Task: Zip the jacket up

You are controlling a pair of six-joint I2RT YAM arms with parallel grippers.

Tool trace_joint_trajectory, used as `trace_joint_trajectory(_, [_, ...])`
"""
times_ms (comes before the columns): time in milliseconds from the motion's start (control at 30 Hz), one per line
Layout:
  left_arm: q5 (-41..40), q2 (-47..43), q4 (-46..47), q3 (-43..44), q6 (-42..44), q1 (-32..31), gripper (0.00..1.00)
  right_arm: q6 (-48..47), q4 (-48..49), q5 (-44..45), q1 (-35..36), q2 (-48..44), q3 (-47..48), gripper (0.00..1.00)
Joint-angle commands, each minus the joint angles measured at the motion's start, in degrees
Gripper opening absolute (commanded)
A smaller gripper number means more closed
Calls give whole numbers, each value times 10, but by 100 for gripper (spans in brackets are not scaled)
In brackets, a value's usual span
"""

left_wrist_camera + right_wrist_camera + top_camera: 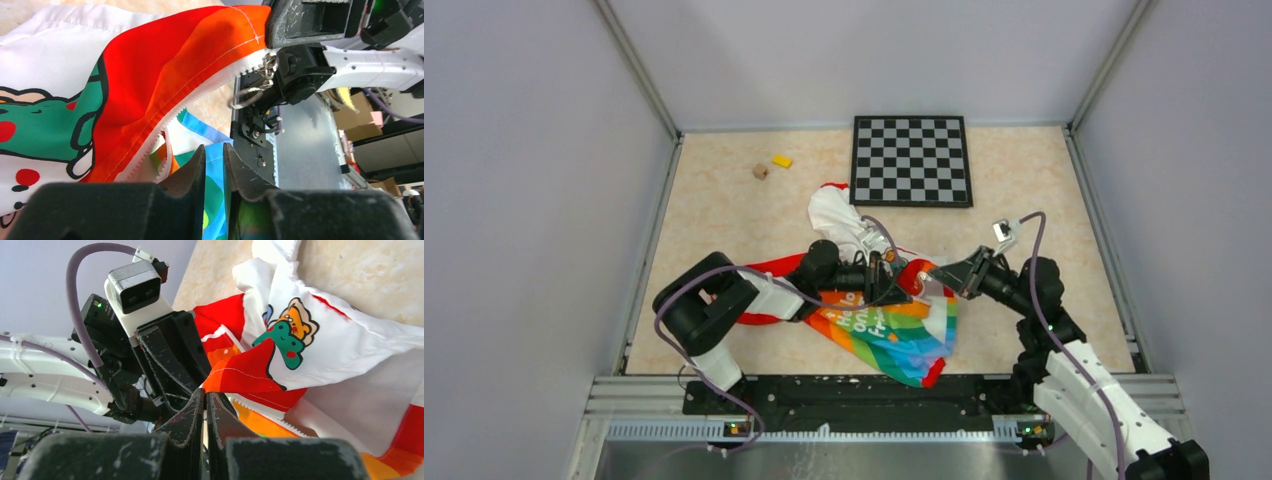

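beige table [724,220] | grey walls [524,150] | right hand [941,279] pinching jacket [904,335] | checkerboard [911,160] far edge

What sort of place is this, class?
Probably a robotics lab cell: plain grey walls enclose the tabletop, a checkerboard lies on it, and the right gripper grips a jacket.

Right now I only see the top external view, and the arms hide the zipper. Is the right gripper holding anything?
Observer: Yes, the right gripper has its jaws shut on the jacket, at its red-orange edge.
Operator: Where's the slider?
Observer: The slider sits right next to that grip, at the red edge.
Operator: And its pull?
Observer: The ring pull hangs loose; the left gripper is below it, not on it.
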Motion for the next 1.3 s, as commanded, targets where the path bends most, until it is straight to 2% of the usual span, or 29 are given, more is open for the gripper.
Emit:
trace_joint_trajectory(0, [-7,16,77,0,-37,-1,26,-28,-36,22,-12,-13,15,0])
trace_joint_trajectory(200, [-122,-47,-132,31,115,-25,46,-119,-141,98,-13,-32,39,0])
trace_joint_trajectory(333, [-155,-48,-209,81,190,-49,55,-145,-188,184,-15,-44,59,0])
trace_joint_trajectory(433, [-172,-33,-279,132,246,-64,63,-163,-197,217,-18,-26,80,0])
trace_joint_trajectory(500, [-166,-21,-328,177,278,-66,64,-181,-203,227,-19,-12,96,0])
trace_joint_trajectory(567, [-117,4,-365,215,308,-65,66,-197,-206,226,-20,0,110,0])
trace_joint_trajectory(700, [-27,86,-534,337,386,-60,64,-229,-230,231,-29,23,139,0])
trace_joint_trajectory(767, [-7,123,-618,401,396,-53,65,-239,-247,232,-40,41,152,0])
trace_joint_trajectory(1033, [29,205,-662,461,396,-42,66,-237,-247,226,-55,65,152,0])
trace_joint_trajectory(1133, [62,223,-677,474,396,-41,62,-237,-245,218,-58,66,150,0])
trace_joint_trajectory(1267, [77,210,-649,453,372,-41,56,-235,-241,210,-61,69,144,0])
